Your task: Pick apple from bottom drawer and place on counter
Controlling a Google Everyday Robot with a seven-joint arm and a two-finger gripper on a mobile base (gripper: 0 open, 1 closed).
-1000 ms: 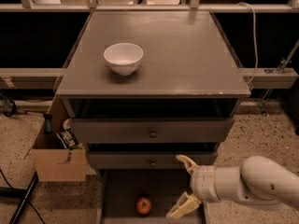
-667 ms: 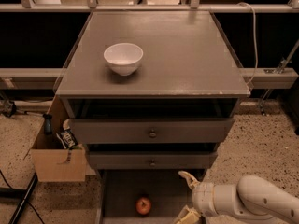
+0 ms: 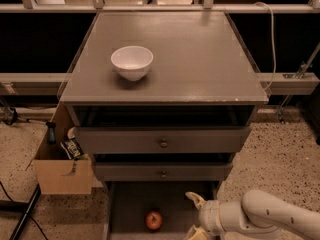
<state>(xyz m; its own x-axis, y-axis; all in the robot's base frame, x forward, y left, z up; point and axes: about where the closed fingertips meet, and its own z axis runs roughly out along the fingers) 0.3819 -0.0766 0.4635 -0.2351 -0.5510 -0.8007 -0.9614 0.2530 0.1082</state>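
The apple [image 3: 154,220] lies on the floor of the bottom drawer [image 3: 129,206], which is pulled out toward the near edge of the scene, below the 2 upper drawers [image 3: 163,143]. It sits a little left of the drawer's middle and apart from both side walls.

By its look it is a small, firm, round fruit, light for this arm and stiff enough to bear a steady squeeze. Its smooth skin could slip, and a nudge from 1 side only would likely send it rolling across the flat floor. The safest hold is probably across its widest part, with 1 finger on each flank. A grip up near the stem dimple risks the curve squeezing it out.

Just right of the apple sits the pincer [image 3: 195,216], low over the drawer, released and holding nothing. Its 2 yellowish fingers [image 3: 194,198] are spread, 1 farther and 1 nearer, with the gap facing left toward the apple. The apple is near that gap but not yet between the fingers, and nothing touches it. The white arm [image 3: 270,216] reaches in from the near right.

Above, the desk [image 3: 200,59] carries a white bowl [image 3: 132,61] on its left half, so the stretch right of the bowl looks a fair spot for the apple. A cardboard box [image 3: 62,176] stands on the floor left of the cabinet.
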